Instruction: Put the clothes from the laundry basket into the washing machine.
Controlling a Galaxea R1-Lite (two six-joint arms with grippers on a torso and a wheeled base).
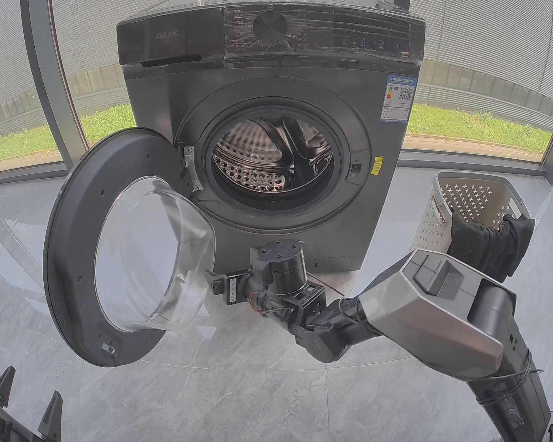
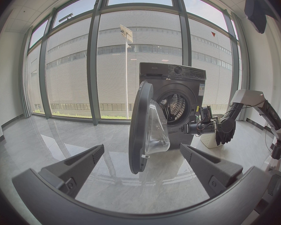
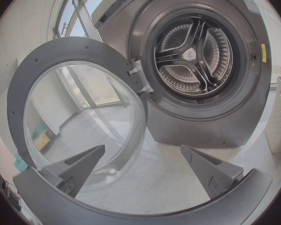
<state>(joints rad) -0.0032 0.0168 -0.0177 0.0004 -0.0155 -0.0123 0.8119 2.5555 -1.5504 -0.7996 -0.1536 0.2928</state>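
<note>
Grey floor [image 1: 239, 388] underlies our empty, wide-spread right claw [image 3: 142, 150]. Clothes [image 1: 488, 247] behind it (soft, light): we'd pinch a hanging fold.

Glossy grey tile floor [image 1: 227, 388]; tall windows [image 2: 93, 63] behind; grass strip [image 1: 473, 127], corrugated building [image 2: 153, 32] outside.

Head high, wrists low — all toward washing machine [image 1: 325, 87]

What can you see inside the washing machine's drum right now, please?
Inside the drum are bare perforated steel and ribs; no clothes visible. Its lowest front part is hidden behind the door seal. Dark clothes hang on the laundry basket.
</note>
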